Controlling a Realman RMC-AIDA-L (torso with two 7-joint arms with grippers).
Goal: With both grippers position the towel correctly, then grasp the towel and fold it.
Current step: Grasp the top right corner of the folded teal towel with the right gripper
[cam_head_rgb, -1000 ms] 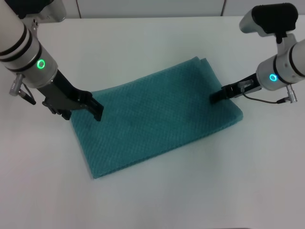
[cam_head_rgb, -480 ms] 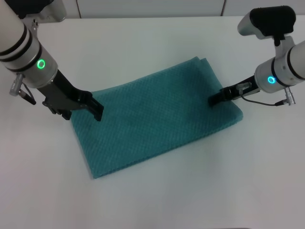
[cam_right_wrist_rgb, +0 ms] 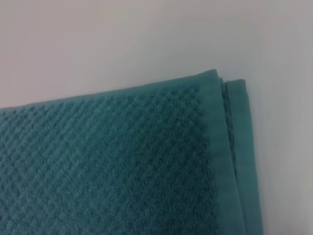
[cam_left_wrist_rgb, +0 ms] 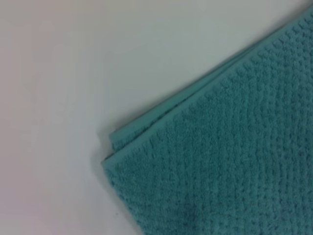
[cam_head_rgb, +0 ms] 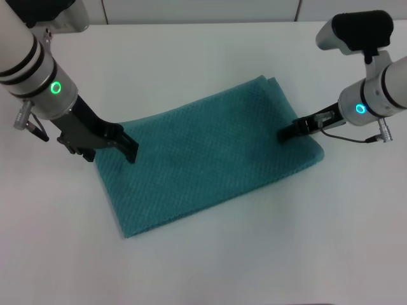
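the towel (cam_head_rgb: 210,155) is a teal, waffle-woven cloth lying flat on the white table (cam_head_rgb: 210,57), folded into a long rectangle set at a slant: one short end points toward the table's near left corner, the other toward its far right corner. the surface is smooth with no bunching. in the left wrist view a corner of the towel (cam_left_wrist_rgb: 220,161) shows two layers, the lower one peeking out just past the upper edge. in the right wrist view another corner (cam_right_wrist_rgb: 146,161) shows a flat hemmed border with a second layer's edge just beside it.
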